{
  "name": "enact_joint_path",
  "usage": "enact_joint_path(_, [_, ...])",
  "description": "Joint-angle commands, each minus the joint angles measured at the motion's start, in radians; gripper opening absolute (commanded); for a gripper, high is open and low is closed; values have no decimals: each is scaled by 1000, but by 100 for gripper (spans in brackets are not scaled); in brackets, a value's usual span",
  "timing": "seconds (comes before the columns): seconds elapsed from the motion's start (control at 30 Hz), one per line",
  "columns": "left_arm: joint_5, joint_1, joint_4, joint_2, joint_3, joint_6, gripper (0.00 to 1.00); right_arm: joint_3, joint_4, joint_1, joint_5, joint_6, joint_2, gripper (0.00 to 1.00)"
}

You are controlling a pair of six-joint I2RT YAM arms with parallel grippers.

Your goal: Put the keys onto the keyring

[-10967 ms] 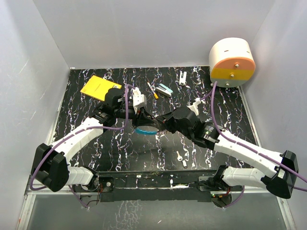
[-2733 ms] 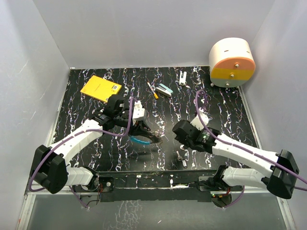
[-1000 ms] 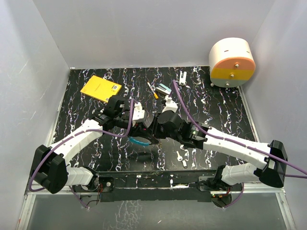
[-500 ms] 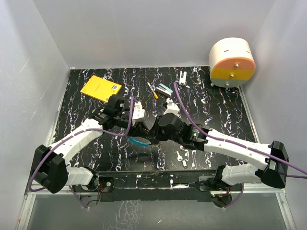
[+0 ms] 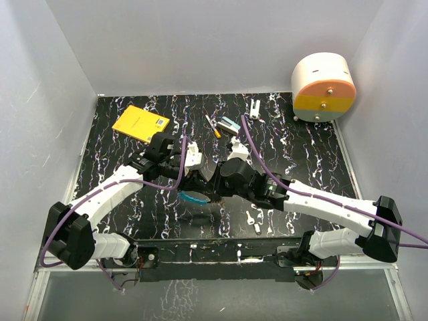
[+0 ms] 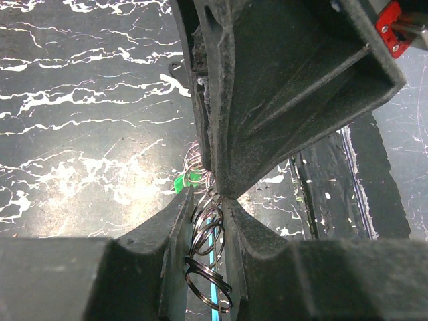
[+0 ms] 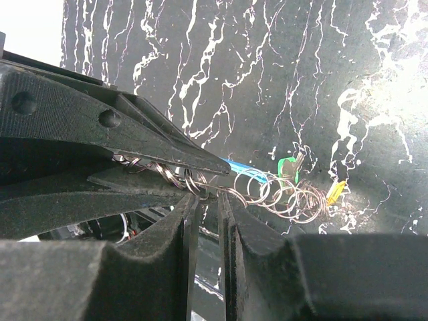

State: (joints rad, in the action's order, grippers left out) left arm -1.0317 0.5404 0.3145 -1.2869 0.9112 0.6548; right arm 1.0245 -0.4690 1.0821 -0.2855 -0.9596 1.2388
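My left gripper (image 5: 195, 182) is shut on the keyring (image 5: 194, 198), held low over the table's middle. In the left wrist view its jaws (image 6: 206, 200) clamp the blue arc (image 6: 214, 251) and several small silver rings. My right gripper (image 5: 212, 189) meets it tip to tip. In the right wrist view the right gripper (image 7: 207, 199) is closed to a narrow gap with a small ring pinched at its tips. A chain of rings runs right to a green-headed key (image 7: 287, 168) and a yellow-headed key (image 7: 336, 190). Two silver keys (image 5: 249, 216) (image 5: 257, 229) lie on the table.
A yellow notepad (image 5: 140, 122) lies at the back left. An orange-and-white stick (image 5: 212, 126), a teal-and-white block (image 5: 229, 125) and a small white piece (image 5: 256, 107) lie at the back. A round white, orange and yellow device (image 5: 323, 85) stands at the back right. White walls enclose the table.
The right gripper swung from the front right of the table over to the left gripper and closed in on the keyring. In the last half second both arms barely moved.
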Motion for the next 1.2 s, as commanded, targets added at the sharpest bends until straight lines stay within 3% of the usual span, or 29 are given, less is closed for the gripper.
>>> enact_joint_path(0.0, [-67,5,-11,18,38,9,0,48,72,5,-16,-2,0,23])
enact_joint_path(1.17, [-70,5,-10,23,52,-9,0,11,111,10,-27,-61,0,26])
